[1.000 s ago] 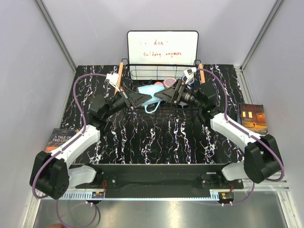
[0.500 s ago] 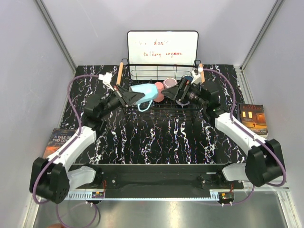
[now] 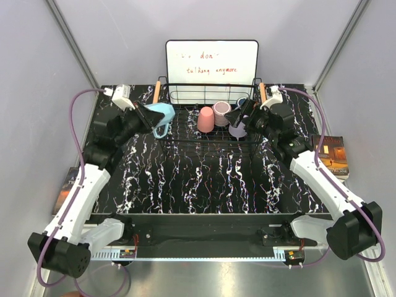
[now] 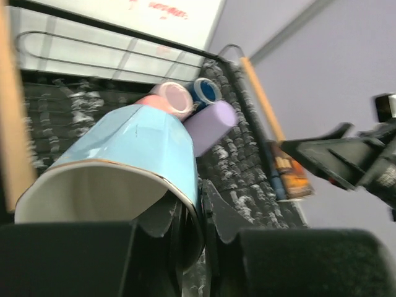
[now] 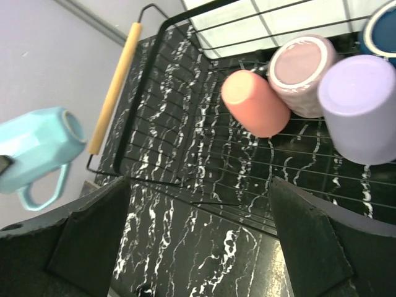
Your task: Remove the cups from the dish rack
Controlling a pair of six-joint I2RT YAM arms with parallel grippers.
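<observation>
While left jaws pinch the blue cup, 4 cups sit in the rack — right jaws spread.

Whiteboard stands upright at the far edge of the black, white-veined tabletop, bearing 2 lines of faint red handwriting, not fully legible. Right book, dark cover showing a lit building, lies flat beside the tabletop's right edge. Left book lies flat beside the left edge, only partly visible.

Bright, even light; blurred wrist foregrounds
</observation>
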